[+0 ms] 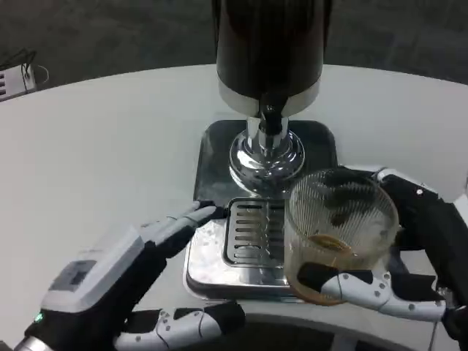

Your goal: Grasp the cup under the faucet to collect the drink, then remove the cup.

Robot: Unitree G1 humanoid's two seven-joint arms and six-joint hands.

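At the far left edge, beyond the round white table (110,146), a pale power strip (11,82) with a cable lies on the dark grey carpet (110,33) that runs across the top of the picture. Nearer, at lower left, the left hand (157,245) hovers high over the tabletop with its fingers stretched out and apart, holding nothing; its fingertips (205,213) appear in front of the left edge of the drip tray (212,270), and its thumb appears lower, in front of the table's near edge. The drip tray is a shiny metal base with a slotted grille (252,232) in its middle, and behind it rises the chrome foot (266,157) of the drink dispenser (269,51), whose dark body fills the top centre; a small faucet (270,117) juts from its silver band. To the right of the grille, the cup (340,234), a clear ribbed glass, stands roughly upright with its long axis vertical and its mouth facing up, leaning slightly toward the camera, a little brownish liquid in its bottom. It sits forward and right of the faucet, over the tray's right front corner. The right hand (409,248) wraps it from the right, fingers behind, thumb across the front base
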